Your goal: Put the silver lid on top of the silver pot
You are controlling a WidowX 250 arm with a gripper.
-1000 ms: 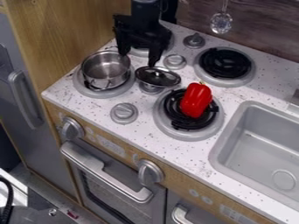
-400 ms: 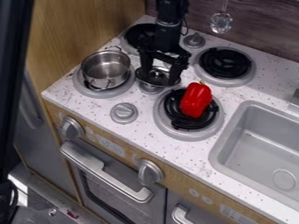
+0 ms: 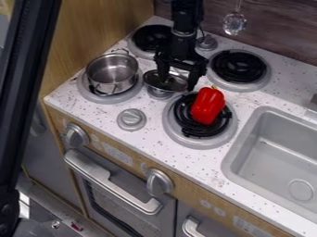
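Hanging over the lid (image 3: 152, 81), the claw (image 3: 178, 84) has its fingers spread, presumably to straddle the lid's handle; grip unconfirmed. Lid sits directly below, apparently propped on a stove dial (image 3: 160, 95), which probably raises it for pickup. Pot (image 3: 111, 74) stands uncovered, beside the claw toward the wooden panel (image 3: 102, 28), mouth up to receive the lid. Obscured: part of the lid, behind the claw; handle hard to make out; finger contact cannot be determined.
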